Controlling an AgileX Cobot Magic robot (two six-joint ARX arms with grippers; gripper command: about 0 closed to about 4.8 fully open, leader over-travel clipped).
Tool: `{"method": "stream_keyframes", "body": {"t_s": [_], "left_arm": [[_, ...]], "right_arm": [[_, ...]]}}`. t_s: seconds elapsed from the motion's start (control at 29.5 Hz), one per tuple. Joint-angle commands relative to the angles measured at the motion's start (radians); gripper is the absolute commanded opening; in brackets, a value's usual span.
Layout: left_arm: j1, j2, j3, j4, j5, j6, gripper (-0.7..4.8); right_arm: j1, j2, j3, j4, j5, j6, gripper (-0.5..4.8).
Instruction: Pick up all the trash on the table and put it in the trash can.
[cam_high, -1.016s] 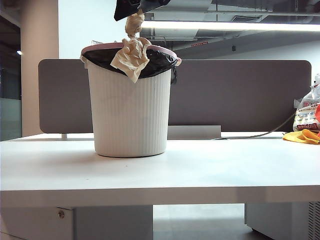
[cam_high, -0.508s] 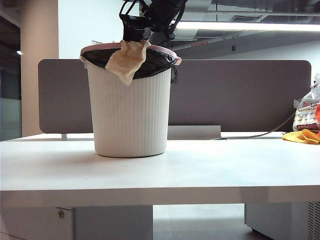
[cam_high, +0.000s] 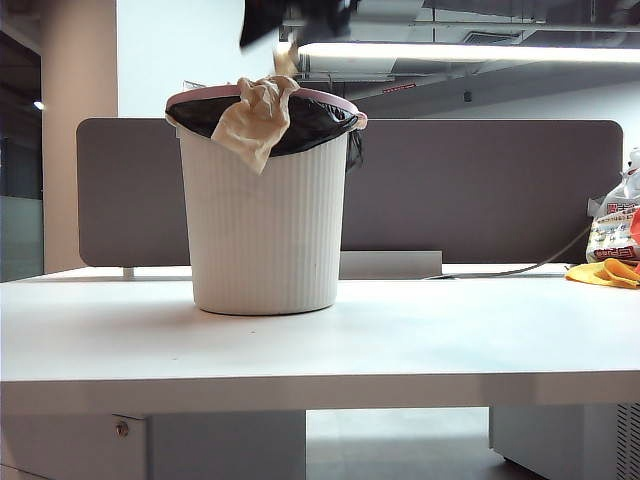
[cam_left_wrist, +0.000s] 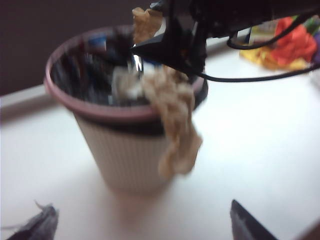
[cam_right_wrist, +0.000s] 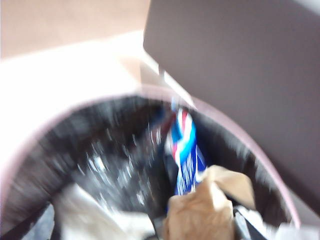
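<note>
The trash can (cam_high: 265, 220) stands on the table (cam_high: 420, 340), white and ribbed, with a pink rim and a black liner. One beige wad of trash (cam_high: 255, 120) hangs over its front rim, also seen as the draped wad (cam_left_wrist: 175, 115). My right gripper (cam_high: 280, 30) hovers just above the rim, open, and a second piece of trash (cam_right_wrist: 205, 210) clings beside one finger; that clinging piece (cam_left_wrist: 146, 22) hangs over the can's mouth. My left gripper (cam_left_wrist: 142, 227) is open and empty, high over the table in front of the trash can (cam_left_wrist: 125, 150).
A grey divider panel (cam_high: 480, 190) runs behind the can. A white printed bag (cam_high: 612, 225) and yellow-orange items (cam_high: 605, 272) lie at the table's right edge, with a cable (cam_high: 520, 268) leading to them. A blue-red wrapper (cam_right_wrist: 185, 150) lies inside the liner.
My right gripper dipped to the can's rim and has risen again, the small paper piece still at its tip. The draped wad changed shape, and the can shifted slightly right.
</note>
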Motion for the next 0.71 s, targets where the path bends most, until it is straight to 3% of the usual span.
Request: {"method": "stream_keyframes", "body": {"t_s": [0.03,0.24,0.37,0.47,0.61,0.71], "left_arm": [[0.000,0.034,0.003,0.197,0.009,0.076,4.79],[0.004,0.177,0.003,0.370,0.020,0.198,4.79],[0.014,0.286,0.003,0.451,0.014,0.279,4.79],[0.014,0.357,0.003,0.584,0.012,0.340,4.79],[0.013,0.449,0.003,0.826,0.024,0.330,4.79],[0.013,0.500,0.004,0.951,0.024,0.257,4.79]], "right_arm": [[-0.014,-0.013,0.089,-0.005,-0.149,0.107,4.67],[-0.055,-0.018,0.175,0.010,-0.343,0.299,4.65],[-0.119,-0.029,0.180,0.010,-0.587,0.456,4.60],[-0.164,-0.029,0.180,0.030,-0.732,0.570,4.60],[-0.208,-0.029,0.180,0.109,-0.814,0.703,4.60],[-0.216,-0.029,0.180,0.152,-0.825,0.746,4.60]]}}
